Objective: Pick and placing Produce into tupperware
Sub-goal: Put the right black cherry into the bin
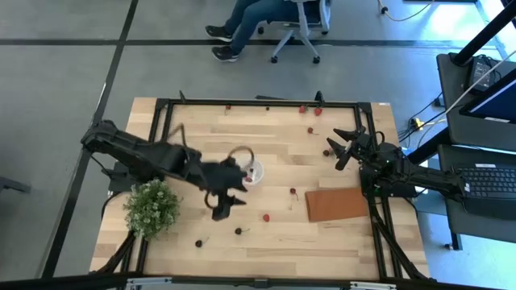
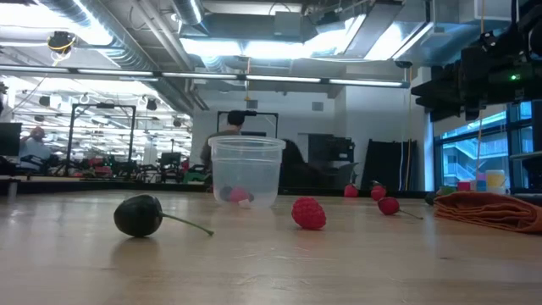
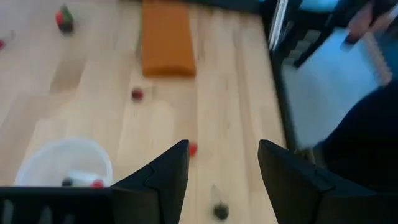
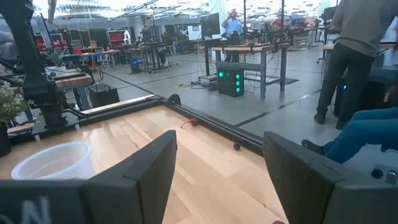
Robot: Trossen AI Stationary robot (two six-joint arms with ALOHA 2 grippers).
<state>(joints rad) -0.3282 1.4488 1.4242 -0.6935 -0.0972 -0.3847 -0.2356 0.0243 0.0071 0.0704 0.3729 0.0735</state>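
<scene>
The tupperware, a small round translucent cup, stands upright on the wooden table near its middle, with a red and a dark piece inside. Produce lies loose on the table: a red berry, another, a dark one with a stem, and more near the far edge. My left gripper hangs open above the table, just on the near side of the cup, with nothing between its fingers. My right gripper waits open at the right, held level.
A reddish-brown mat lies flat at the near right. A leafy green plant with white flowers stands at the near left beside my left arm. A black frame runs round the table. People sit and stand beyond it.
</scene>
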